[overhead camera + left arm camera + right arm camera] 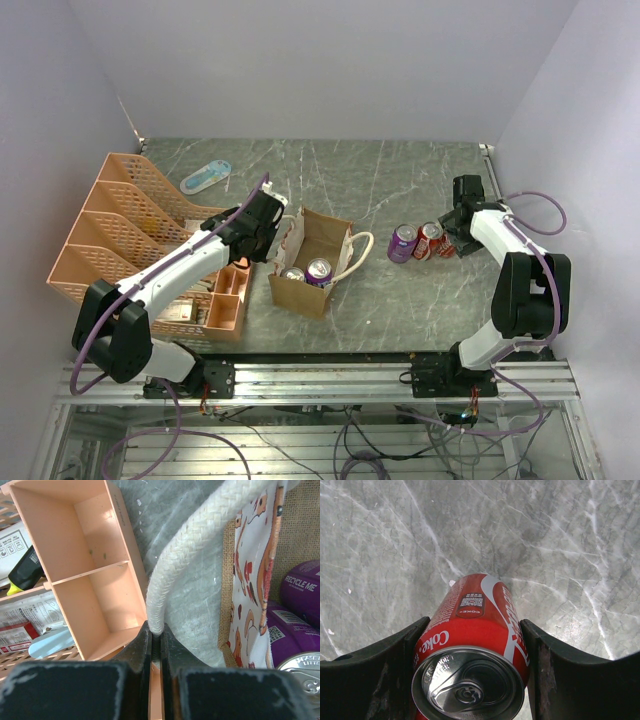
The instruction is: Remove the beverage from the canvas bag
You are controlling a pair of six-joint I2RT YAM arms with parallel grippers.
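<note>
The canvas bag stands open at mid-table, tan with cream rope handles. Two cans show inside it, a purple one and a silver-topped one. My left gripper is at the bag's left side, shut on the left rope handle; its jaws pinch the rope. The bag's white, red-patterned side and purple cans show in the left wrist view. My right gripper is at the right, its jaws closed round an upright red Coke can standing on the table.
An orange plastic tray organizer sits left of the bag, close to my left arm; its small compartments lie beside the jaws. A purple can and red cans stand together at right. A light blue object lies at the back left.
</note>
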